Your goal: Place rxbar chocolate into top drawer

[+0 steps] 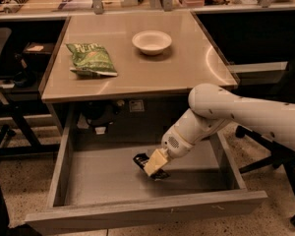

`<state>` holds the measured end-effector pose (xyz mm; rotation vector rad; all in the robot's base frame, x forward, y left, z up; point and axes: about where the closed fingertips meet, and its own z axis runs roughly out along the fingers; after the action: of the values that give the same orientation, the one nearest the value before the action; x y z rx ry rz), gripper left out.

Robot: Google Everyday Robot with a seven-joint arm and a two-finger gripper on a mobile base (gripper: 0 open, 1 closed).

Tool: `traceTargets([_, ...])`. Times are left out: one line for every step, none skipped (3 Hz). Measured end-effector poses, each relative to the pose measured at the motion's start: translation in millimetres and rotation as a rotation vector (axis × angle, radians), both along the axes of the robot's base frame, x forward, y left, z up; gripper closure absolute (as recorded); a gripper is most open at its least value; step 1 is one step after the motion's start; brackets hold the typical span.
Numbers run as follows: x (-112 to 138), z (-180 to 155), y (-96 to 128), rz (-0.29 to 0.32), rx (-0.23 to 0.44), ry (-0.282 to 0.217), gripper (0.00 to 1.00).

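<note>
Reaching below the worktop's [152, 70] front edge, the gripper [154, 169] is pinching the rxbar chocolate [140, 160] between its 2 fingers [158, 160], holding it low over the open top drawer's [98, 181] floor, probably for a gentle release.

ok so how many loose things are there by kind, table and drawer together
chip bag: 1, green, on the table
bowl: 1, white, on the table
rxbar chocolate: 1, black, held in the hand low inside the open top drawer
total: 3
</note>
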<state>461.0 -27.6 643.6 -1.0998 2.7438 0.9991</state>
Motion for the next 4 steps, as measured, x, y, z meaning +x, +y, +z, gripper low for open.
traceTargets([0.0,0.0,0.0,0.0,0.0,0.0,0.57])
traceTargets([0.0,0.0,0.0,0.0,0.0,0.0,0.34])
traceTargets([0.0,0.0,0.1,0.0,0.0,0.0,0.11])
traceTargets([-0.1,0.0,0.1,0.0,0.0,0.0,0.0])
